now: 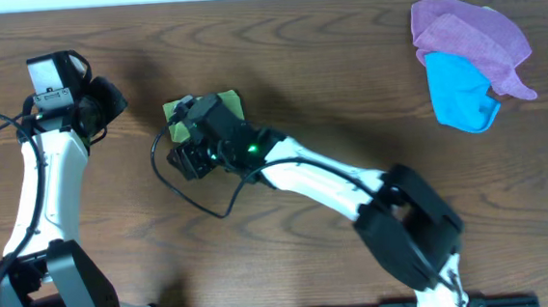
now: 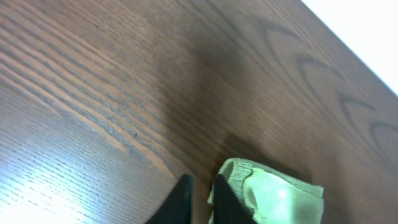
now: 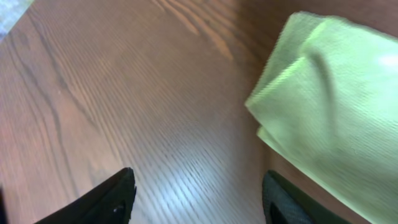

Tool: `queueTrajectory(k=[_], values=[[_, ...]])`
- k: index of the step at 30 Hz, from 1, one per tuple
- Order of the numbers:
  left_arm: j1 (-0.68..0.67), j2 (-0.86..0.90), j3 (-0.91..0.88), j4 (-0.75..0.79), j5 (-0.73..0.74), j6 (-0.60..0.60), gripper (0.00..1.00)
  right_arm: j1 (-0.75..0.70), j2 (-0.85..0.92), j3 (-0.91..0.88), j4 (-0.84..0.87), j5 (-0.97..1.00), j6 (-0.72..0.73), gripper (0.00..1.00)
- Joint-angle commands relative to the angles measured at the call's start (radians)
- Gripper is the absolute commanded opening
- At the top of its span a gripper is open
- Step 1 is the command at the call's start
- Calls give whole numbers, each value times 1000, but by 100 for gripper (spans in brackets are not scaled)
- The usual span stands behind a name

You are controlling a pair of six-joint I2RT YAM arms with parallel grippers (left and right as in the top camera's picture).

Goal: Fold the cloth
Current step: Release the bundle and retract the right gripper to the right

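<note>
Just dark wood-grain tbl w/ cloth

The cloth is a plain pale yellow-green. My bench is dark brown wood with wavy, darker grain lines. My fingers are black. My arms are white with black joints. There is a purple cloth and a bright blue cloth.
</note>
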Motion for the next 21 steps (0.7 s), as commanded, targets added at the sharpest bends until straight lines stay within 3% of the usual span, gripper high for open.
queueTrajectory(k=[1,5,7,11,16,21], values=[[4,-33,25,-20,10,-30,23,-36,-79,19,-61,58,-28,73],[4,-39,25,-45,52,-35,36,-75,-142,19,-151,109,-35,85],[4,-39,25,-65,103,-35,52,-111,-193,19,-212,109,-39,99],[4,-39,25,-92,195,-36,70,-174,-283,19,-338,109,-39,99],[4,-39,25,-158,238,-102,78,-242,-394,18,-517,125,-99,99],[4,-39,16,-234,275,-128,78,-292,-520,-32,-621,168,-129,99]])
